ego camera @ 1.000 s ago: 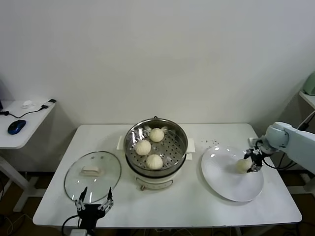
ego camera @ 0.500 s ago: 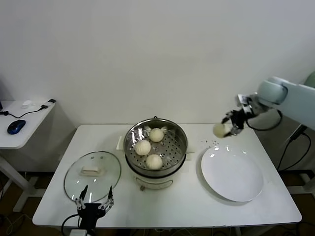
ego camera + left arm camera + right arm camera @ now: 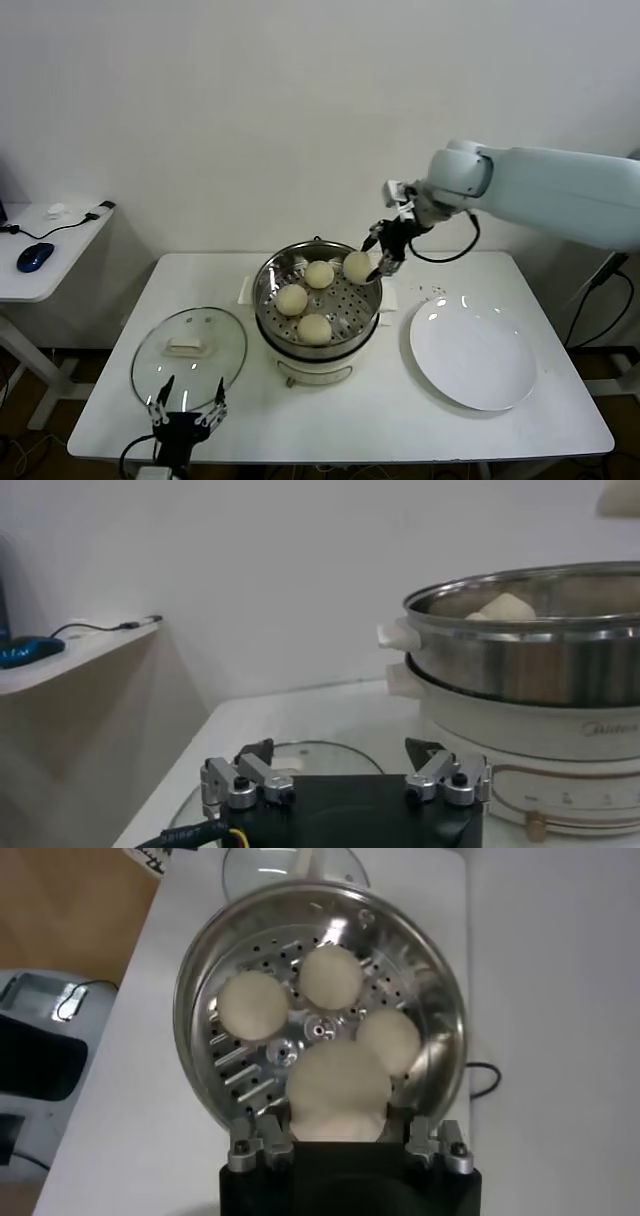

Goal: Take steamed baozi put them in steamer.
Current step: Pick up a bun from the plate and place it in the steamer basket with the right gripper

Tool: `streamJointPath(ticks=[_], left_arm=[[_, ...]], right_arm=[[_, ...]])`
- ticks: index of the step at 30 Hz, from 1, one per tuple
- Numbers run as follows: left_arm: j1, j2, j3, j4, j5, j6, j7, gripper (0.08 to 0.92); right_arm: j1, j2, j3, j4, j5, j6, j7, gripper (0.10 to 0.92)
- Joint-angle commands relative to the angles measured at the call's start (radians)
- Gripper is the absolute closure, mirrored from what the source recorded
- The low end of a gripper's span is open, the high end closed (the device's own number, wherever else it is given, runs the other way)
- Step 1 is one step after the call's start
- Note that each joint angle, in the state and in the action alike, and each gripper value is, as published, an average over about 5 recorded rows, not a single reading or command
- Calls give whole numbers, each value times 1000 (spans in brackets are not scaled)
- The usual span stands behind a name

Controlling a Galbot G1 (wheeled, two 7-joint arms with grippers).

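One bun (image 3: pixel 357 266) is riding in the closed right tool (image 3: pixel 378 262), carried from the plate (image 3: pixel 472 352) at the desk's right side to over the steamer (image 3: pixel 317 300) rim; three are already lying inside. Left tool (image 3: pixel 187 409) is idling open at the desk's front edge.

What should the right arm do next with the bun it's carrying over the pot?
Probably lower it a little, then release. The right end effector holds the fourth baozi above the steamer near its right rim, three baozi already lie on the tray, and the space beneath looks free.
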Motion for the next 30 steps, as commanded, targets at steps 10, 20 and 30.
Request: streamJointPath(ticks=[10,20,30], left_arm=[[-12,-2,3,14,-1,1,2,177],[-11,-2,0,12,-3,-2,0,177],[-8,-4,2,4,-2,-3,0,177]], right_arm=[[-238,96,62,-90,-148,-54,92,381],[-241,91,84,-94,-153,-24,96,359],[-69,14,93,-105,88,105,-92,204]])
